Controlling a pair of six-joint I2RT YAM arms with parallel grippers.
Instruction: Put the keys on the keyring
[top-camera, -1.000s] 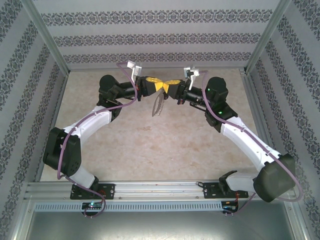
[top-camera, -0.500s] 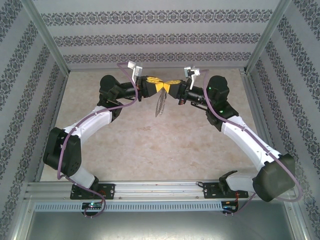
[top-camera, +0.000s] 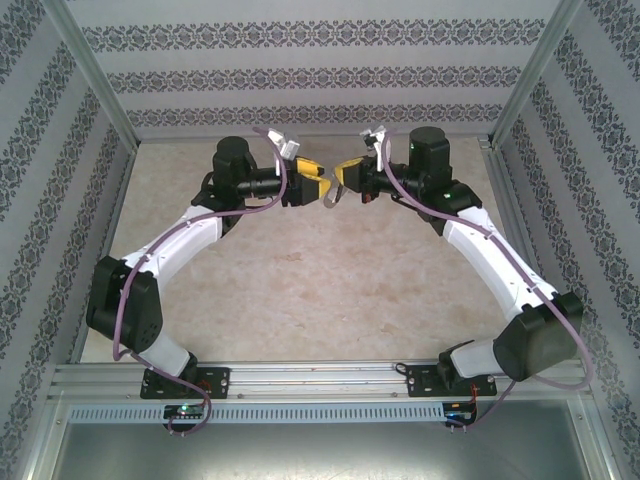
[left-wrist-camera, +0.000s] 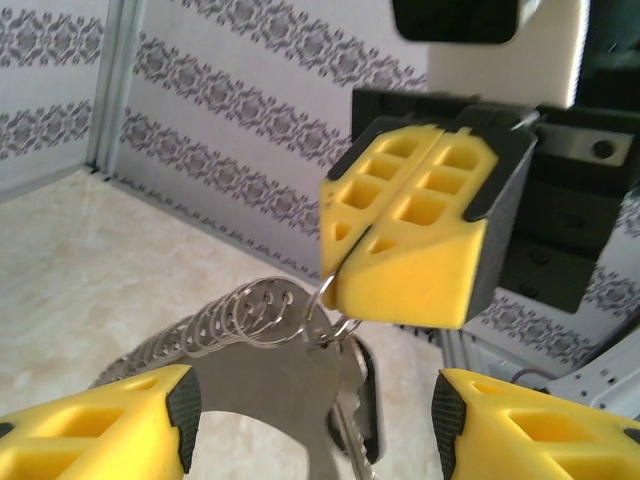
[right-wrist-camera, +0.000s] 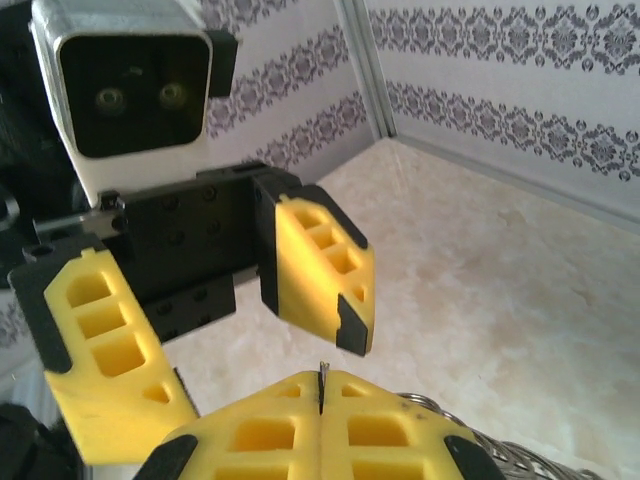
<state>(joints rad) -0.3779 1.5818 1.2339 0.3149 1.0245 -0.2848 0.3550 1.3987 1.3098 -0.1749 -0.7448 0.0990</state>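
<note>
The keyring (left-wrist-camera: 262, 378), a flat grey metal loop with a row of small rings (left-wrist-camera: 240, 315) along its edge, hangs between my two grippers above the table. My right gripper (left-wrist-camera: 345, 272) is shut, pinching one small ring at the keyring's end. The key (left-wrist-camera: 366, 398), with its black head and silver blade, hangs from that end, just behind the plate. My left gripper (left-wrist-camera: 318, 412) is open, its pads on either side of the plate and apart from it. In the right wrist view my right gripper (right-wrist-camera: 320, 395) clamps a thin metal edge, with the left gripper (right-wrist-camera: 260, 365) open opposite. From above, the keyring (top-camera: 328, 197) dangles between them.
The marble-patterned table (top-camera: 320, 290) lies below the arms. Patterned walls and metal frame posts (top-camera: 100, 90) close it in at the back and sides. The aluminium rail (top-camera: 320, 378) with both arm bases runs along the near edge.
My left gripper has opened and let go of the keyring, which now hangs from the right gripper alone. Both grippers have moved down a little and turned.
</note>
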